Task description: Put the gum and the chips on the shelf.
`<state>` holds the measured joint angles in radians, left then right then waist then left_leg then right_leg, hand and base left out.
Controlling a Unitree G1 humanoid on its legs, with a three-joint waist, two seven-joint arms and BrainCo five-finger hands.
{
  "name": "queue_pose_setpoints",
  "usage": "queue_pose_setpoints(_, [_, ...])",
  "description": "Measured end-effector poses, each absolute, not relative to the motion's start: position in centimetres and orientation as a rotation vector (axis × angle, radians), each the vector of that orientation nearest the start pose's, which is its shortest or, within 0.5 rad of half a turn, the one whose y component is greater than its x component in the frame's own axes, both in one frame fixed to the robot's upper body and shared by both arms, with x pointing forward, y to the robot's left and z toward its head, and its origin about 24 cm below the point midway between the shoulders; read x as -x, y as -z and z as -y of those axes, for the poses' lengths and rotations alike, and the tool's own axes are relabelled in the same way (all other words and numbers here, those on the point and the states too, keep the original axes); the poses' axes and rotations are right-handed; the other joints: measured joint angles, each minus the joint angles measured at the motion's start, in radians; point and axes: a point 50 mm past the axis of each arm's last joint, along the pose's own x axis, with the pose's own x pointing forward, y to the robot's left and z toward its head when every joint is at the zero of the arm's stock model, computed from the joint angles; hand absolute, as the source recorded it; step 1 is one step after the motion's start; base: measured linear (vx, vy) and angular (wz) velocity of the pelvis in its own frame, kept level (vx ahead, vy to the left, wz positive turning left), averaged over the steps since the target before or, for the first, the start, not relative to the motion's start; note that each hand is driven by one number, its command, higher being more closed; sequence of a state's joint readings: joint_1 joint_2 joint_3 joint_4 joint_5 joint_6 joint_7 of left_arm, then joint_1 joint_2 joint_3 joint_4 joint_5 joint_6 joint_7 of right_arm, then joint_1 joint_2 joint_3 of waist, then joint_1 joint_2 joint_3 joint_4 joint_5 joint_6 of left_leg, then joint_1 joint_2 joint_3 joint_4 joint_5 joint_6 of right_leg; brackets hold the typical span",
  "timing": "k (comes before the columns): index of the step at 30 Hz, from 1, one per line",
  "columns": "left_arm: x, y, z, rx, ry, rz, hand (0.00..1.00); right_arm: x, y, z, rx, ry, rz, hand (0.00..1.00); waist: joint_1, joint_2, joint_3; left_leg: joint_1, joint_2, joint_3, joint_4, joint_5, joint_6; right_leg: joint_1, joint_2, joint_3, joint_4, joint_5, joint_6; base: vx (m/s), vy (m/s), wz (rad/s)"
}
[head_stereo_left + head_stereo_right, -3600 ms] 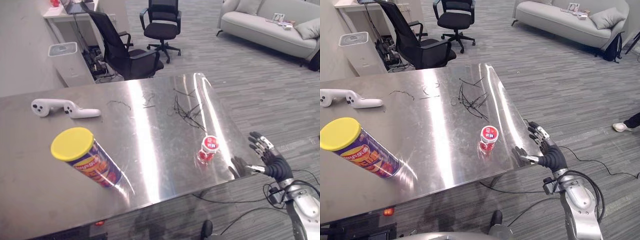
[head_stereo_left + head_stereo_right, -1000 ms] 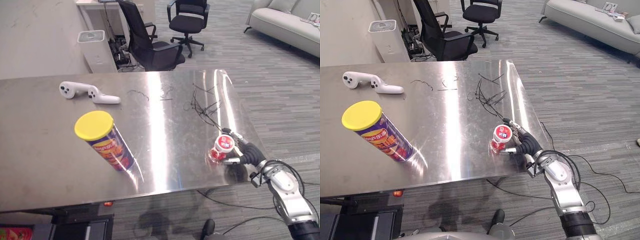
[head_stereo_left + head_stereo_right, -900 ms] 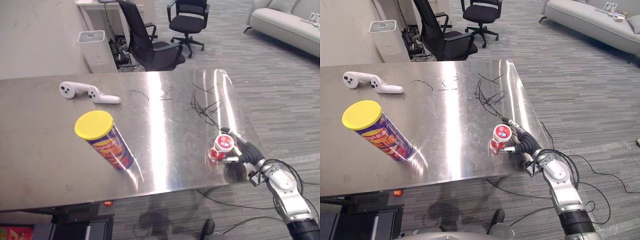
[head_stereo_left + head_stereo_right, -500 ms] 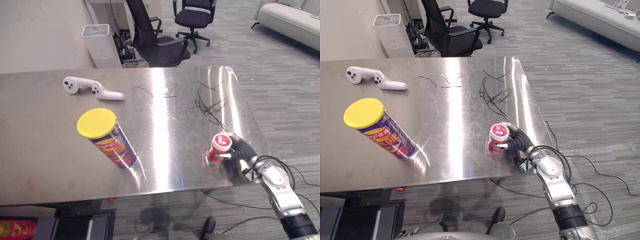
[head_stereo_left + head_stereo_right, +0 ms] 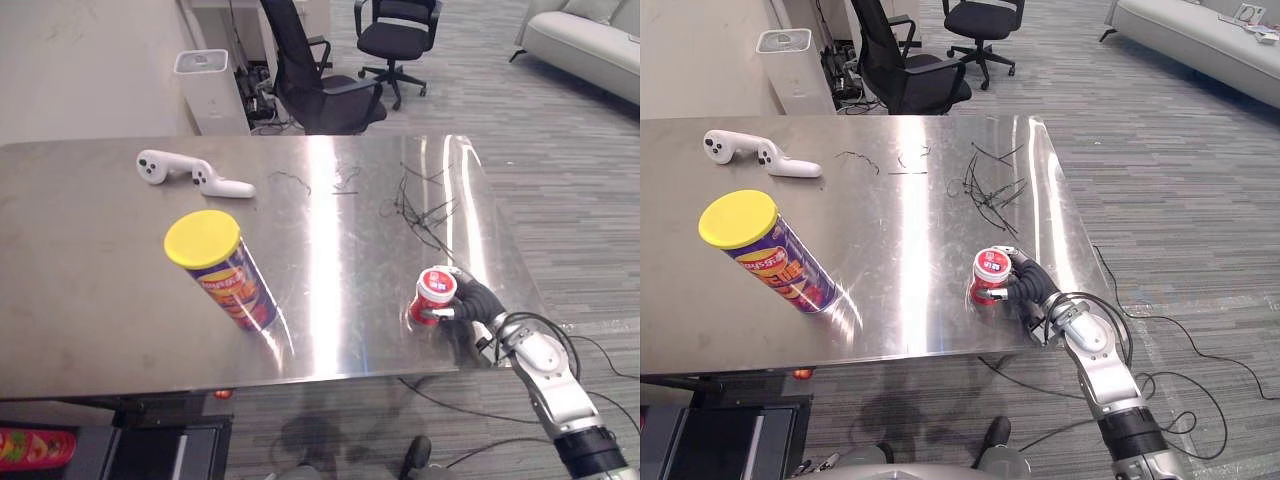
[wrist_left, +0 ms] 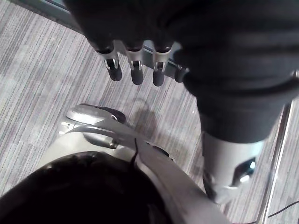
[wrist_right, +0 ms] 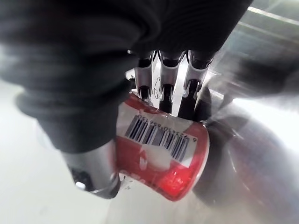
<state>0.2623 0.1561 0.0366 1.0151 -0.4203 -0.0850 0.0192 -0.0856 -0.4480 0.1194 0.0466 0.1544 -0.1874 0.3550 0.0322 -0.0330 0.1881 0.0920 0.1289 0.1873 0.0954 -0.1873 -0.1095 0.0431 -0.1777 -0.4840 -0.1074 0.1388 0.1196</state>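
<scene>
Left wrist view has the left hand (image 6: 136, 70) hanging over grey carpet (image 6: 37, 74), fingers straight and loose, holding nothing. On the steel table (image 5: 80, 250), a white controller (image 5: 190, 175) lies at ten o'clock. The chips can (image 5: 222, 270) (yellow lid) stands at eight o'clock. At four o'clock, near the edge, the right hand (image 5: 478, 300) has its fingers (image 7: 166, 91) curled round the red gum tub (image 5: 432, 294).

light: bright, even | glare: white streaks on table (image 5: 322, 262) | shadows: soft
</scene>
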Motion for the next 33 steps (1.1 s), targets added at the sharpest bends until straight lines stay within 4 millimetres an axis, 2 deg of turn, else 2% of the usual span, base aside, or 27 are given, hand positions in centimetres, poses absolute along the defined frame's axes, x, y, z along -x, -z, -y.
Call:
queue_pose_setpoints(4, [-3.2, 16.2, -22.4, 0.228, -0.464, -1.127, 0.0, -26.3, -8.3, 18.8, 0.323, -0.454, 0.173, 1.0, 0.0, -0.003, 0.0, 0.012, 0.0, 0.015, -0.01, 0.003, 0.0, -0.001, 0.001, 0.011, 0.0, 0.0, 0.0, 0.01, 0.013, -0.09])
queue_pose_setpoints(9, [-3.2, 16.2, -22.6, 0.238, -0.486, -1.118, 0.0, -26.1, -11.2, 19.9, 0.317, -0.391, 0.288, 1.0, -0.005, -0.008, -0.003, 0.036, -0.002, 0.031, -0.025, 0.002, 0.0, 0.003, 0.001, 0.029, 0.0, 0.002, 0.002, 0.02, 0.023, -0.12])
queue_pose_setpoints(15, [-3.4, 16.1, -22.7, 0.247, -0.499, -1.102, 0.0, -25.8, -12.0, 20.2, 0.259, -0.387, 0.325, 1.0, -0.004, -0.015, -0.011, 0.053, -0.005, 0.04, -0.028, 0.002, 0.0, 0.017, 0.0, 0.03, -0.001, 0.002, 0.002, 0.0, 0.0, 0.0])
queue_pose_setpoints(21, [-3.3, 16.1, -22.7, 0.249, -0.505, -1.107, 0.0, -25.3, -11.0, 20.5, 0.25, -0.376, 0.274, 1.0, -0.004, -0.02, -0.024, 0.051, -0.014, 0.02, -0.035, 0.006, 0.005, 0.018, -0.005, 0.026, 0.0, 0.002, 0.002, -0.01, 0.008, 0.04])
queue_pose_setpoints(28, [-3.0, 16.2, -22.4, 0.273, -0.511, -1.143, 0.0, -25.0, -10.0, 22.3, 0.214, -0.275, 0.228, 1.0, -0.002, -0.009, -0.032, 0.047, -0.026, -0.01, -0.019, 0.019, 0.014, 0.015, -0.027, 0.03, 0.061, -0.012, 0.001, -0.03, 0.018, 0.12])
queue_pose_setpoints(31, [-2.8, 16.3, -22.5, 0.341, -0.576, -1.145, 0.0, -25.1, -9.6, 21.4, 0.171, -0.299, 0.227, 1.0, 0.004, -0.014, -0.035, 0.002, -0.009, -0.038, 0.037, 0.003, 0.017, -0.005, -0.032, 0.023, 0.114, -0.059, -0.007, -0.09, -0.054, 0.27])
queue_pose_setpoints(33, [-2.5, 16.4, -22.2, 0.384, -0.607, -1.154, 0.0, -25.8, -9.8, 19.3, 0.152, -0.371, 0.246, 1.0, 0.015, -0.009, -0.029, -0.053, 0.01, -0.084, 0.089, -0.002, 0.015, -0.023, -0.025, -0.011, 0.152, -0.078, -0.02, -0.11, -0.092, 0.45])
